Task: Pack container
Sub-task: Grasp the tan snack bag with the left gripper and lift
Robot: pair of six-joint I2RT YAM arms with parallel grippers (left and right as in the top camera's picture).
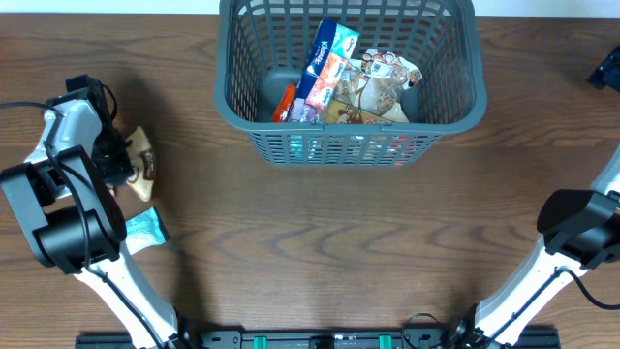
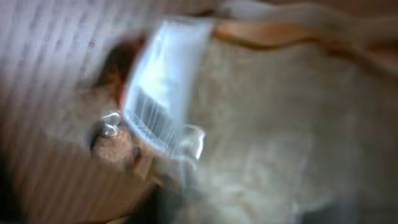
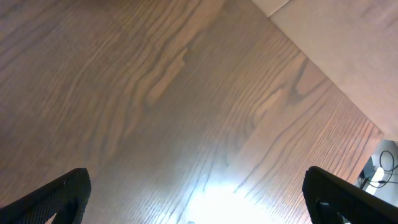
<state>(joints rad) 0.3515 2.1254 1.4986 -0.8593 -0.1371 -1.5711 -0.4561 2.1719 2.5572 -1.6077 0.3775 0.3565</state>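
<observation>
The container (image 1: 237, 92) stands mouth-up at the far middle of the bench (image 1: 339, 242), long axis running left to right. The right jaws are wide apart; the left jaws, by a tan packet (image 1: 143, 163), cannot be judged.

Robot lab workbench, wood-grain table (image 1: 320, 242), left arm (image 1: 73, 208) and right arm (image 1: 576, 228) mounted at its front edge

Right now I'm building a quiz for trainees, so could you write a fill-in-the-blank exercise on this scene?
1. The container holding the snack packets is dark ____ in colour.
2. The light blue packet lies on the table, on the robot's ____ side.
3. The right gripper is ____, with nothing between its fingers.
Missing words: grey; left; open.
</observation>
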